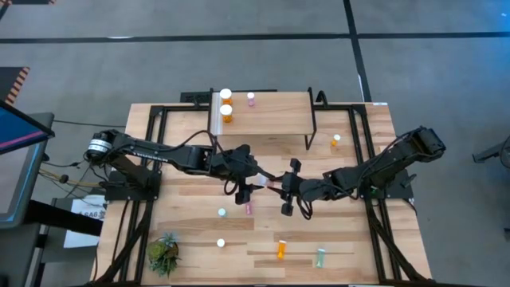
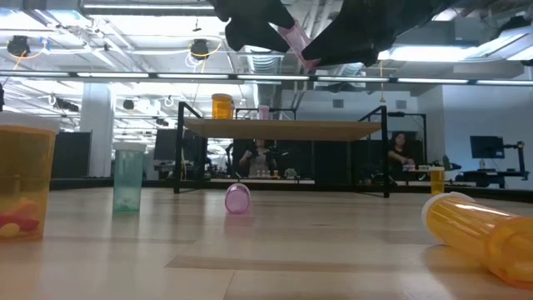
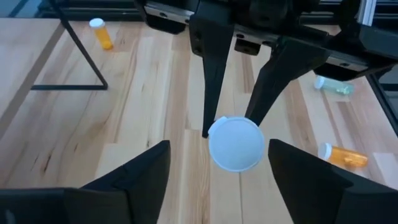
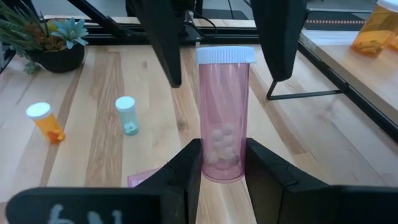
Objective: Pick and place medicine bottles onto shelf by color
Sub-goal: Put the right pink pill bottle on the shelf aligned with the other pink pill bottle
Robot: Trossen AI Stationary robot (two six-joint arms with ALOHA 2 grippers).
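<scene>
A pink medicine bottle (image 4: pixel 224 118) with a white cap (image 3: pixel 236 143) hangs in the air over the middle of the table, with my right gripper (image 4: pixel 222 149) shut on it. My left gripper (image 3: pixel 219 149) is open and faces it from the table's left. Its fingers (image 4: pixel 165 43) stand on either side of the cap, with gaps on both sides. In the high view the pink bottle (image 1: pixel 267 184) shows between my left gripper (image 1: pixel 244 182) and my right gripper (image 1: pixel 290 188). The shelf (image 1: pixel 275 119) stands at the far edge with two orange bottles (image 1: pixel 227 113) and a pink one (image 1: pixel 251 99) standing on its top. My right gripper pinches the pink bottle's lower body, close to its base (image 4: pixel 214 169), between its two fingers. The fingers come from the table's right, slanting slightly down. The bottle is lifted clear of the table and tilted (image 2: pixel 297 42), with its capped end toward my left gripper.
On the table under the grippers lies a second pink bottle (image 1: pixel 248 208). A green bottle (image 1: pixel 222 213), a white-capped one (image 1: pixel 221 242), an orange one (image 1: pixel 281 249) and a lying green one (image 1: pixel 320 257) are nearer. An orange bottle (image 1: pixel 335 142) stands right of the shelf. A potted plant (image 1: pixel 163 253) sits at the near left.
</scene>
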